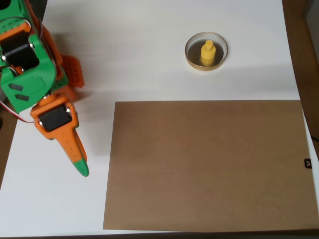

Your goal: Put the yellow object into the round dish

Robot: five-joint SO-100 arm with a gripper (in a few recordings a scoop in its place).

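Yellow object (208, 52) glossy plastic (mat (207, 164) matt).

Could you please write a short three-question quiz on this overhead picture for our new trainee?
1. True or false: the yellow object stands inside the round dish.
2. Which lies nearer the picture's bottom edge: A) the brown sheet, B) the dish?
3. Fill in: the gripper is at the picture's ____ side, apart from the dish.

Key: 1 true. 2 A. 3 left.
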